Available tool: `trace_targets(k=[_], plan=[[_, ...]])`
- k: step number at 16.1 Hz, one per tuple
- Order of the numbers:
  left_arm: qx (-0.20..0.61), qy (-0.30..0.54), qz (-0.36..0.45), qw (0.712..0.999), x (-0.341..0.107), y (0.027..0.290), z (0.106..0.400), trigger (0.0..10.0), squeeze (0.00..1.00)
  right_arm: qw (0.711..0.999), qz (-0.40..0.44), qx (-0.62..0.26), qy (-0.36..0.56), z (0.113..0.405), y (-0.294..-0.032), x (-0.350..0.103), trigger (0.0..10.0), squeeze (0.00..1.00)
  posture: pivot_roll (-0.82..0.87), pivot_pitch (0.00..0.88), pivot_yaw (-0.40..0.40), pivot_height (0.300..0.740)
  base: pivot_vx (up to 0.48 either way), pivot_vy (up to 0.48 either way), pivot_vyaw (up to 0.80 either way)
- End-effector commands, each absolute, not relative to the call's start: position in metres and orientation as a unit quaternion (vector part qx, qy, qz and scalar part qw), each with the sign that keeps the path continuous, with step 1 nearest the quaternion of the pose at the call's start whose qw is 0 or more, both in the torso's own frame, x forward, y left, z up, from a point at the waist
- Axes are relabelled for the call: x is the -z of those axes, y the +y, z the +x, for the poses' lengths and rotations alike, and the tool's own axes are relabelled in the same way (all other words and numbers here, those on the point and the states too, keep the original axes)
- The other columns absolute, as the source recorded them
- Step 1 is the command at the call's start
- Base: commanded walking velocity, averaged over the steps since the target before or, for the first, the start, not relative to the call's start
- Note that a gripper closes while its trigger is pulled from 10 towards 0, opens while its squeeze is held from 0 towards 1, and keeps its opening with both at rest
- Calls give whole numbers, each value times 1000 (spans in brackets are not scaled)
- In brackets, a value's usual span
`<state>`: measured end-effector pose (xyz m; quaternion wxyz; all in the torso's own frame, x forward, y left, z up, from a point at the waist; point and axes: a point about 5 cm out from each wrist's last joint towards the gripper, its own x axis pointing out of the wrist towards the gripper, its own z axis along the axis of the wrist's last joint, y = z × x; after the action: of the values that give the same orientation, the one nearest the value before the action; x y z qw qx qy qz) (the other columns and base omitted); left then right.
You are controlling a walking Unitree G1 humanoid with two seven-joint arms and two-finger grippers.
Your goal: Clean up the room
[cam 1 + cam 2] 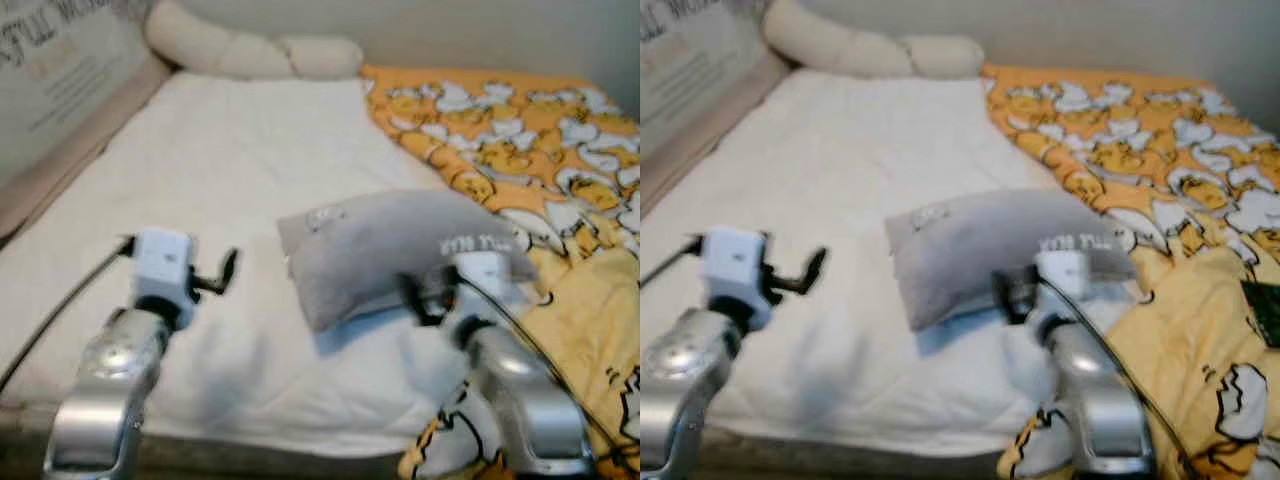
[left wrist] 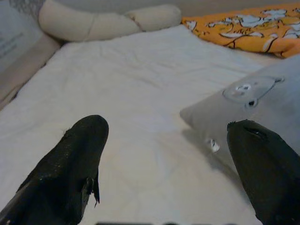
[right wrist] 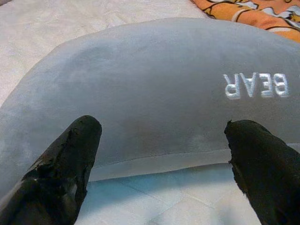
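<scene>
- Pillow (image 1: 390, 250), grey with white lettering, lay across the middle of the bed (image 1: 230, 160), one end touching the yellow duck-print blanket (image 1: 530, 140) heaped on the robot's right; it looked out of place there, so you would judge it the thing to tidy.
- Your right gripper (image 3: 164, 154) was lined up just short of the pillow's near edge with its fingers spread wide, not yet touching, apparently so the soft edge could pass between them.
- Your left gripper (image 2: 164, 159) hovered over bare sheet beside the pillow's corner, fingers likewise spread and holding nothing, likely ready to steady the other end.
- A long cream bolster (image 1: 240, 45) lay against the head of the bed, probably where the pillow belonged.
</scene>
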<state>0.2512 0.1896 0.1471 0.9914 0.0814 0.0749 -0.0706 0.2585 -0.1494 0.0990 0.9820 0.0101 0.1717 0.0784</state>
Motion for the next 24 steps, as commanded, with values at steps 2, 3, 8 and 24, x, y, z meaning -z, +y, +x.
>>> trace_targets(k=[2,3,8,24], plan=[[89,68,84,990,-150,181,250,10000,0,981,11,-72,182,255,-162,-99,10000,451,11,0,6,740,150,0,0],[94,72,87,989,-150,180,248,10000,0,979,14,-72,188,253,-164,-99,10000,894,12,0,8,740,0,0,0],[160,68,69,982,-150,172,238,10000,0,957,158,31,240,251,-176,-96,10000,1000,9,0,9,740,0,0,0],[396,88,89,909,-150,141,254,10000,0,837,517,56,171,354,-153,-71,10000,1000,51,0,40,740,0,0,0]])
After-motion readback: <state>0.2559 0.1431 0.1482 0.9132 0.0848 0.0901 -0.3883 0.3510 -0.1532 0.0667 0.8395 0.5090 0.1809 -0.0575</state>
